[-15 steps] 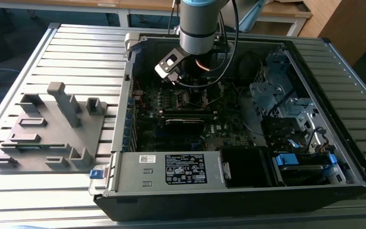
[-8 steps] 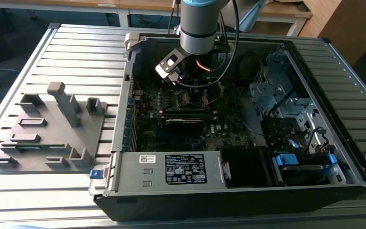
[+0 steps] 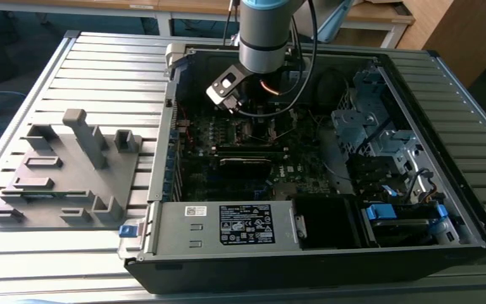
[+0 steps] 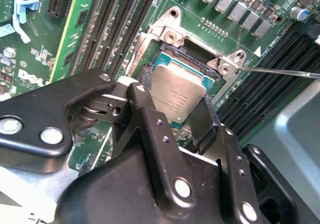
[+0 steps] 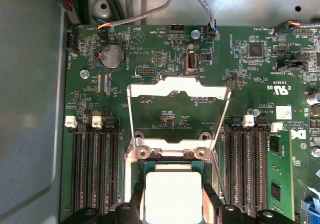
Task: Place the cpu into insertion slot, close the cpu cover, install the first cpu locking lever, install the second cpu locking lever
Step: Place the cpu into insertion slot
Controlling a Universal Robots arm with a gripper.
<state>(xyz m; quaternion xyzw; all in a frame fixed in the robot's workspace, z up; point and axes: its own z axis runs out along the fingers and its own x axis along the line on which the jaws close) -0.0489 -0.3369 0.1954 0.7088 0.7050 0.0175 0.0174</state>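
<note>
The cpu (image 4: 181, 91), a flat square chip with a silver-grey top, is held just above the insertion slot (image 4: 196, 58), the black socket on the green board. My gripper (image 4: 177, 88) is shut on it, one black finger (image 4: 146, 76) on each of two opposite edges. In the first wrist view the cpu (image 5: 172, 194) lies between the fingers (image 5: 210, 201), and the cpu cover (image 5: 150, 87), a thin silver frame, stands swung open beyond the socket. A thin locking lever (image 4: 280, 72) sticks out unlatched beside the socket. In the exterior view my gripper (image 3: 258, 126) reaches down into the open computer case.
Rows of long black memory slots (image 5: 95, 174) flank the socket on both sides. Cables (image 5: 125, 18) run along the board's edge near the case wall. A grey fixture plate (image 3: 66, 171) with upright pegs lies at the exterior view's left. A power supply box (image 3: 226, 225) and drive cage (image 3: 369, 133) crowd the case.
</note>
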